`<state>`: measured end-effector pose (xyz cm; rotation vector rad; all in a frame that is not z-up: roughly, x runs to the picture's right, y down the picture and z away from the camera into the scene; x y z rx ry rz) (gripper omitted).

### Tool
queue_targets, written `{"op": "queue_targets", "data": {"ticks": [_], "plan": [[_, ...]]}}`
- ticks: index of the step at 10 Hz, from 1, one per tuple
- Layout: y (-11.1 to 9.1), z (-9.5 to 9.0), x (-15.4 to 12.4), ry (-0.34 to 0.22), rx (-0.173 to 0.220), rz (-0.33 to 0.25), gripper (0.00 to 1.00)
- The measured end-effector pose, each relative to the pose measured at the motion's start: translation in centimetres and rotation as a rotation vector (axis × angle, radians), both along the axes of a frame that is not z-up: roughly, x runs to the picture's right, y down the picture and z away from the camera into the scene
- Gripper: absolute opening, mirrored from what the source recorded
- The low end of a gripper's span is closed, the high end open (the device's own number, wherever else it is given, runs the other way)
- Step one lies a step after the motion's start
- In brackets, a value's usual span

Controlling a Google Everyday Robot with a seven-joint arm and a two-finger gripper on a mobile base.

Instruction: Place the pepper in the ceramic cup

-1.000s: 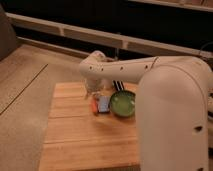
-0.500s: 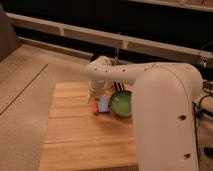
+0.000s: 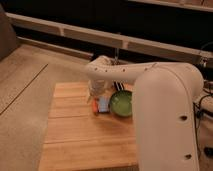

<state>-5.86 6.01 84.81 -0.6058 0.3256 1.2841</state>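
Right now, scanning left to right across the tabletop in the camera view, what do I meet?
First the pepper → blue object → green bowl. The gripper hangs just above the pepper, so I leave it out of the order.

The place looked like a robotics test room or lab, not a home kitchen. A large white robot arm [image 3: 165, 100] filled the right side, bending down over a butcher-block wooden table [image 3: 75, 140], with its gripper [image 3: 96, 96] hanging low above the table's far part, just beside a green bowl [image 3: 121, 103]. The table stood alone on a speckled grey floor [image 3: 25, 95], with no cupboards or appliances around it. Behind it ran a dark wall crossed by long pale horizontal rails [image 3: 75, 31]. Loose cables [image 3: 204, 100] hung at the right edge. Only a few small items lay on the wood, set close together.
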Motion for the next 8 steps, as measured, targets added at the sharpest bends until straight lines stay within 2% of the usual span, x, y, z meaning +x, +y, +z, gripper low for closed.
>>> {"op": "queue_targets", "data": {"ticks": [2,5,6,7,8], "plan": [[0.5,0.8,-1.5,-0.036,-0.024,-0.026,0.65],[3.1,3.6,-2.5,-0.079,-0.123,-0.100,0.65],[3.8,4.3,-2.6,-0.079,-0.158,-0.143,0.65],[4.4,5.1,-2.4,-0.068,-0.205,-0.209,0.65],[4.6,5.6,-2.2,-0.059,-0.228,-0.244,0.65]]}}
